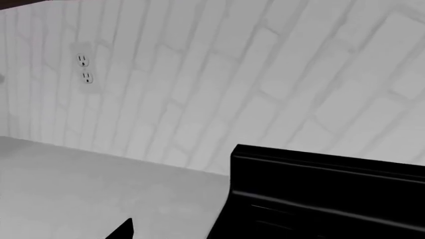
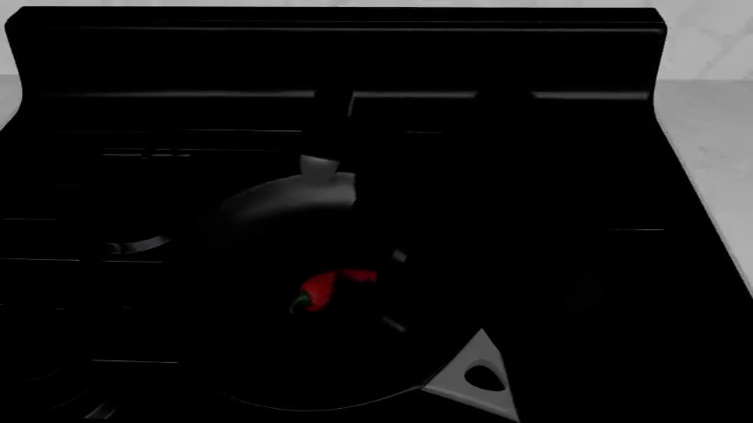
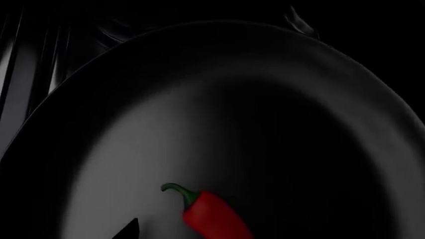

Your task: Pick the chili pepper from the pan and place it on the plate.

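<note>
The chili pepper lies red and glossy on the floor of the black pan, its green stem pointing away from the grey handle. The right wrist view shows the chili pepper close up on the pan. My right gripper hangs low over the pepper and looks open. One dark fingertip shows beside the pepper, not touching it; the other is lost in the dark. My left gripper is off by the counter with one fingertip showing, holding nothing. The plate is out of view.
The pan sits on a black stove whose raised back panel stands against a white brick wall with a power outlet. Grey counter lies beside the stove, and a strip of counter shows at the right.
</note>
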Robot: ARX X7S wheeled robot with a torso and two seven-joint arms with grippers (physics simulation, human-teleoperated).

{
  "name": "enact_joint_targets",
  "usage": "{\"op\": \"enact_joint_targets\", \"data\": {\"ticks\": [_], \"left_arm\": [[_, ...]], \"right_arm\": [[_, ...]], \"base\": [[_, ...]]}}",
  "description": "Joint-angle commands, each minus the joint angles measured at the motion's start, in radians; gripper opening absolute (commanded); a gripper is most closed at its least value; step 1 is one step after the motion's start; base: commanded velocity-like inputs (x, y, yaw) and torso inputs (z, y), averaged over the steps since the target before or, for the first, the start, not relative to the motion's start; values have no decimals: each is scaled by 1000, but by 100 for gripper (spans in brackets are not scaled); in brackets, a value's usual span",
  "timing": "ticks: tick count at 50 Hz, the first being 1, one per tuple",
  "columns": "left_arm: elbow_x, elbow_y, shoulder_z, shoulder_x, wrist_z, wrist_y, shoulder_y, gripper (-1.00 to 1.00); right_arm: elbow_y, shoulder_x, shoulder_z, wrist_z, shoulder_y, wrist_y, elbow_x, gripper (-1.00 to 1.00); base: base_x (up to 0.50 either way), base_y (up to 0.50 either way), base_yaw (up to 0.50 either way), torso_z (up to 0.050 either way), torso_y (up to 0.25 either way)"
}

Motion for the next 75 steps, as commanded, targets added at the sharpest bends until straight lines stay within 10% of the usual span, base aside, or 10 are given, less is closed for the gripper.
{"op": "enact_joint_targets", "data": {"ticks": [1,57,58,75], "left_arm": [[26,-13,-25,10,24,19,14,100],[86,-89,1,-1,55,86,64,100],[87,-93,1,0,57,88,65,100],[54,-55,-36,-16,33,87,100,100]], "right_arm": [[0,-25,-1,-17,-6,-4,-6,100],[-21,-25,-254,-4,-68,-14,260,100],[-22,-25,-254,-2,-71,-12,260,-100],[-25,-25,-254,23,-56,-6,278,-100]], "base": [[0,0,0,0,0],[0,1,1,0,0],[0,3,4,-10,0],[-1,2,2,-1,0]]}}
